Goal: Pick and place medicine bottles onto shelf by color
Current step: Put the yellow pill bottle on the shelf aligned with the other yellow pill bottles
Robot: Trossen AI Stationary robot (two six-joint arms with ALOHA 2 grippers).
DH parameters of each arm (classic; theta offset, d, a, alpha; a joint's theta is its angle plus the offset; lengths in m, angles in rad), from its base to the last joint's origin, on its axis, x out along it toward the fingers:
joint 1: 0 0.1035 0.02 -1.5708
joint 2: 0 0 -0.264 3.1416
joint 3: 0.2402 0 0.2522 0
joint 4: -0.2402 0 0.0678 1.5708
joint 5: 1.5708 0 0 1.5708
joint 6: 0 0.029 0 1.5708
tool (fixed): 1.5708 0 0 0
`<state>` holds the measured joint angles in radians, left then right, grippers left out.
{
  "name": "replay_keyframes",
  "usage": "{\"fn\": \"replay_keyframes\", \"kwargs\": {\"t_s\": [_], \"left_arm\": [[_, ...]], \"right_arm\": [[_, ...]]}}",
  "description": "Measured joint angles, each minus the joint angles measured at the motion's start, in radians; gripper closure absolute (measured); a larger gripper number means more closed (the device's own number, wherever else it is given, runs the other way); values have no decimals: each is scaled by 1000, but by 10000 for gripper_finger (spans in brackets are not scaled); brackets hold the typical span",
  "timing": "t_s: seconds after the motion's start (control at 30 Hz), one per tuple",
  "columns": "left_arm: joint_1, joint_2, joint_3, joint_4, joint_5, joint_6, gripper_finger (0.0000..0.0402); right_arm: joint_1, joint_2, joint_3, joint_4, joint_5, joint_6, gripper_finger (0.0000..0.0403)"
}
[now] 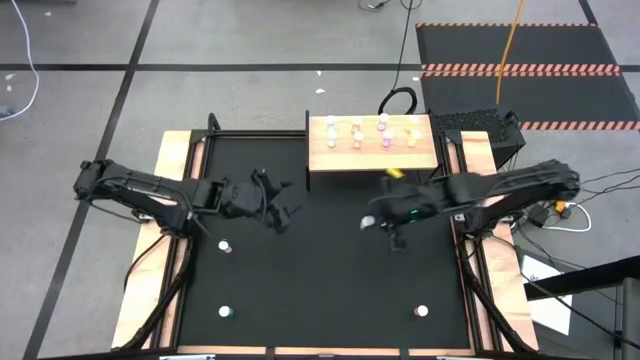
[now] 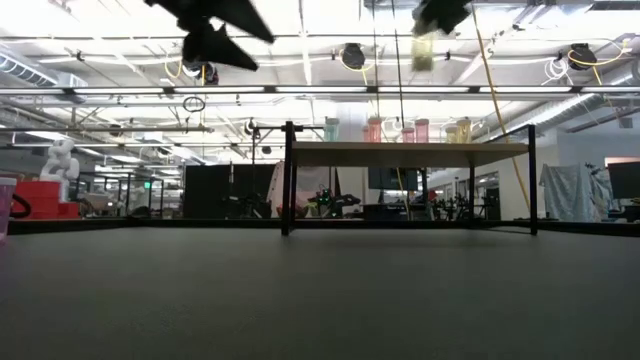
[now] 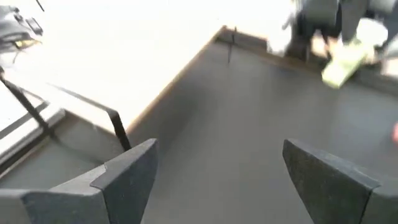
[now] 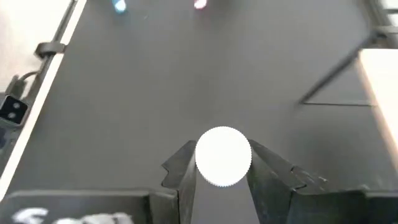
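The light-wood shelf (image 1: 318, 152) stands at the table's far edge with several bottles (image 1: 384, 132) on it; it also shows in the low view (image 2: 408, 153). My right gripper (image 1: 374, 223) is in front of the shelf, high above the table, shut on a yellowish white-capped bottle (image 2: 422, 52). My left gripper (image 1: 283, 208) is open and empty, raised at centre left; its fingers show in the left wrist view (image 3: 217, 180). The yellow bottle (image 1: 393, 172) is held above the table just in front of the shelf. My right gripper pinches the bottle at its top, one finger on each side of the white cap (image 4: 224, 155). The fingers come from above, pointing down. The bottle hangs upright below the fingers (image 2: 422, 52), lifted well clear of the table.
Loose bottles stand on the black table: a pink one (image 1: 228, 245) at the left, a teal one (image 1: 228, 312) at the near left, a pink one (image 1: 421, 312) at the near right. Pale wooden strips (image 1: 172, 200) edge the table. The shelf's black legs (image 2: 288, 180) stand ahead.
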<state>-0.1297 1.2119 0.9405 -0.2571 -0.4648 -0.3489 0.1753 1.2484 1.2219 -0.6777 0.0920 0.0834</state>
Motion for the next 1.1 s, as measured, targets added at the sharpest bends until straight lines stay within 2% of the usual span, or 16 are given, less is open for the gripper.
{"fn": "replay_keyframes", "kwargs": {"t_s": [0.23,0.47,0.7,0.87,1.1], "left_arm": [[101,49,2,326,0,14,57],[185,103,-1,476,7,15,57],[319,130,-1,521,195,92,57],[451,140,-1,569,287,207,57],[633,139,-1,813,396,256,57]], "right_arm": [[0,-265,-123,-18,68,101,288],[0,-439,-222,-59,124,230,287],[-21,-473,-229,-115,250,235,287],[-119,-456,-229,-112,252,219,287],[-253,-441,-229,-44,246,278,287]]}}
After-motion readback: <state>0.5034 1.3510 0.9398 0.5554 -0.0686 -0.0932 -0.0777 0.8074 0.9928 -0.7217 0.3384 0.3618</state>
